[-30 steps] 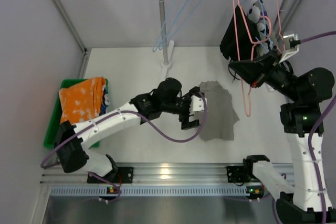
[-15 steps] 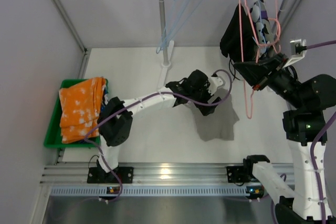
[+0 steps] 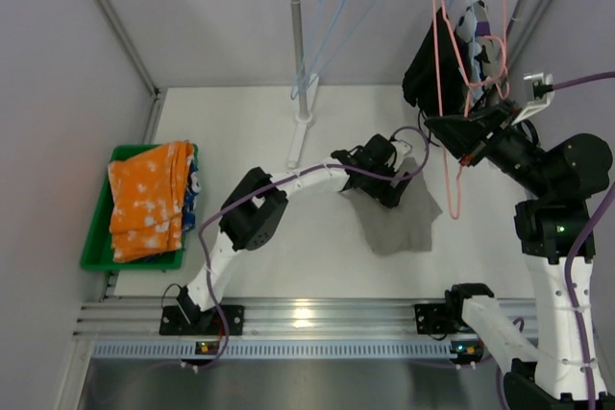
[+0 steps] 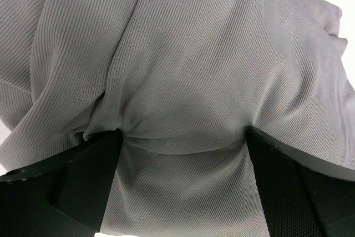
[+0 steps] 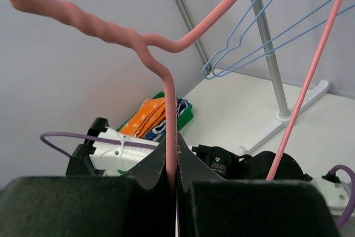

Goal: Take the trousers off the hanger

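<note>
Grey trousers [image 3: 404, 223] lie crumpled on the white table, right of centre. My left gripper [image 3: 392, 180] is stretched out onto their far edge. In the left wrist view the grey cloth [image 4: 183, 70] fills the frame, and the left gripper [image 4: 183, 142] stands open with its wide-apart fingers [image 4: 83, 181] pressed down either side of a fold. My right gripper [image 3: 468, 148] is shut on the wire of a pink hanger [image 3: 455, 194], raised at the right. The right wrist view shows the right gripper [image 5: 172, 178] pinching that wire [image 5: 169, 115].
A green tray [image 3: 93, 237] at the left holds folded orange trousers [image 3: 149, 199] over a blue patterned pair [image 3: 193, 184]. A clothes rack pole [image 3: 300, 45] with blue hangers [image 3: 332, 21] stands at the back. A dark garment [image 3: 426, 64] hangs by the right gripper.
My left arm has brought its gripper down onto the grey trousers' far edge. The right gripper has kept its hold, shifting only slightly.
</note>
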